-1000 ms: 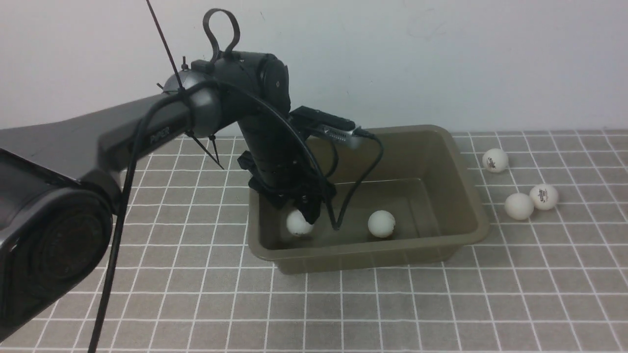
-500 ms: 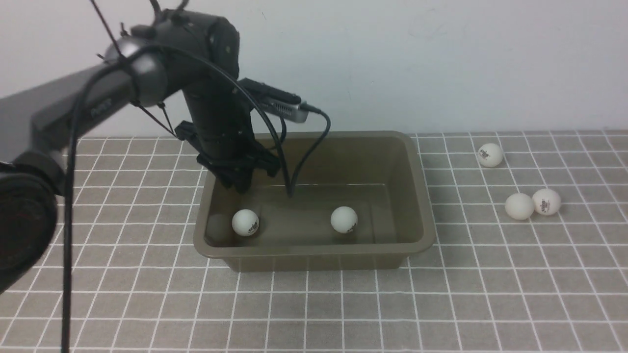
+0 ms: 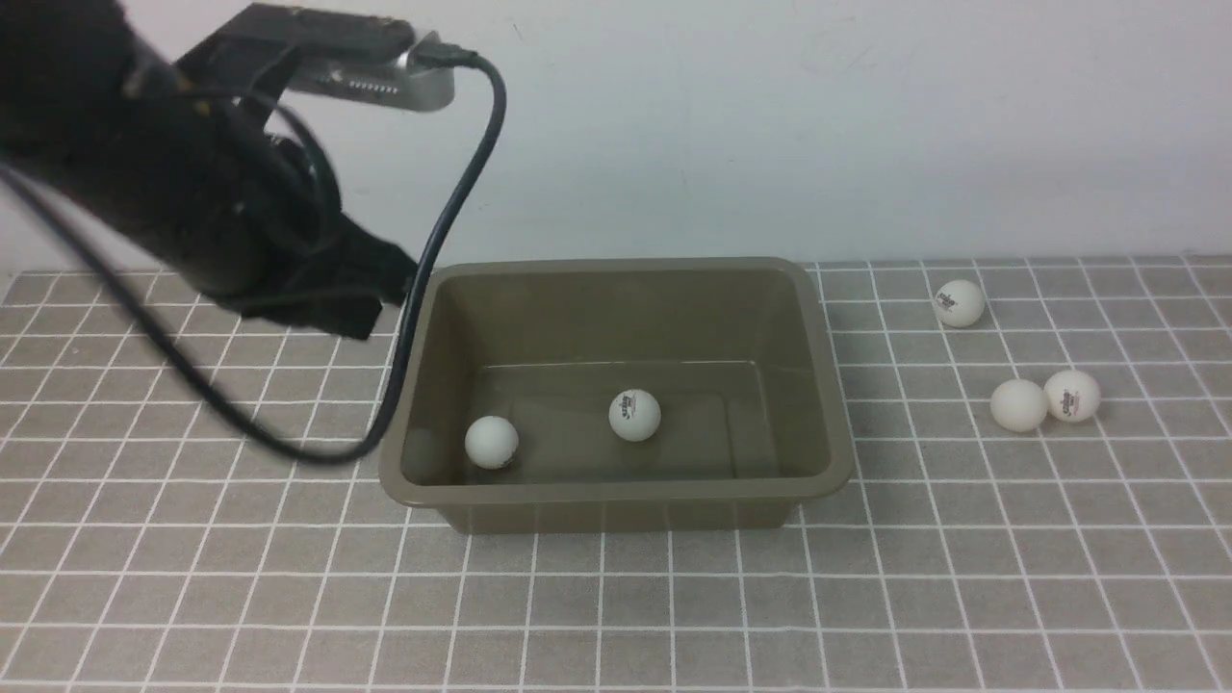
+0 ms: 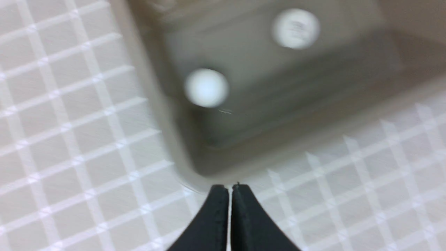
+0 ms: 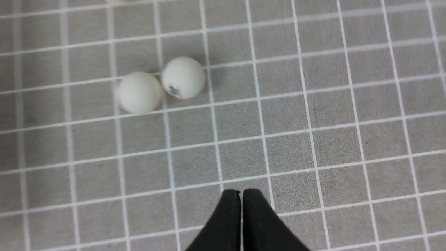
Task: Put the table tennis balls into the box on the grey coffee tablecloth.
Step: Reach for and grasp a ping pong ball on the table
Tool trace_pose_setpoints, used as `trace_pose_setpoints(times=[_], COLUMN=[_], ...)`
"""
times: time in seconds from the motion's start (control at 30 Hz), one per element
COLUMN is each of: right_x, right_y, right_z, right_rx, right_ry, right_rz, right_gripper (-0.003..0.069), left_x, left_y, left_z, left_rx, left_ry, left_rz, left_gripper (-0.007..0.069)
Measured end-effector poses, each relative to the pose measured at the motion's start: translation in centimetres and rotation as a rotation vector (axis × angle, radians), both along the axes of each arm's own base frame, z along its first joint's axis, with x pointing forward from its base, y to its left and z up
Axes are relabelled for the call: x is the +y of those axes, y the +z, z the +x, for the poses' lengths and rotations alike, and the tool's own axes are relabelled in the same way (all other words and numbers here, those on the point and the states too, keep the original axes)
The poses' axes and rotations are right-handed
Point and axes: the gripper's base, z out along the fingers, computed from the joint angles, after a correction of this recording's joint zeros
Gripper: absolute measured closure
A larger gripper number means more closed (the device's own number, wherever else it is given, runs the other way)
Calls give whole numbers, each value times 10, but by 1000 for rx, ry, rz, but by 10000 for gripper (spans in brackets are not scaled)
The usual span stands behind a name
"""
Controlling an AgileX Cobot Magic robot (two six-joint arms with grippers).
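Even soft light, left wrist view motion-blurred, faint shadows

The robot's thick black left arm (image 3: 192, 221) looks dark and blurry. A flat silver camera box (image 3: 385, 85) with a black top and tiny slots sits on it. A long black cable (image 3: 460, 192) plugs into the box and hangs in a loop. The left gripper (image 4: 230, 186) and the right gripper (image 5: 241, 191) each have two smooth black jaws with thin tips.

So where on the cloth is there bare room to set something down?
The strip of tablecloth on the robot's side of the box is bare. Left of the box is bare too, though the left gripper hangs over it. Right of the box three balls crowd the cloth.
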Motion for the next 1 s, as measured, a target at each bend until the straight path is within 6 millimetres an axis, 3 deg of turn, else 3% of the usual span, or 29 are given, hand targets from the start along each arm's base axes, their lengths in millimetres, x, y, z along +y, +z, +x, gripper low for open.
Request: trace_pose_setpoints(times=[0.17, 0.3, 0.43, 0.57, 1.0], right_x=[-9, -9, -10, -11, -9], right_y=[-41, -69, -100, -122, -162], right_z=[37, 72, 103, 120, 129], right_rx=[-22, -47, -2, 64, 151], right_ry=[-29, -7, -1, -1, -26], right_rz=[72, 137, 195, 235, 300], right_gripper=[565, 423, 272, 183, 176], left_x=[-8, -1, 7, 13, 16], left_y=[-14, -32, -44, -51, -46], left_z=[-52, -80, -101, -117, -122], left_rx=[-57, -93, -88, -97, -138], left_ry=[-74, -66, -64, -64, -60], left_rz=[-92, -120, -120, -125, -142], left_gripper=[629, 629, 629, 629, 629])
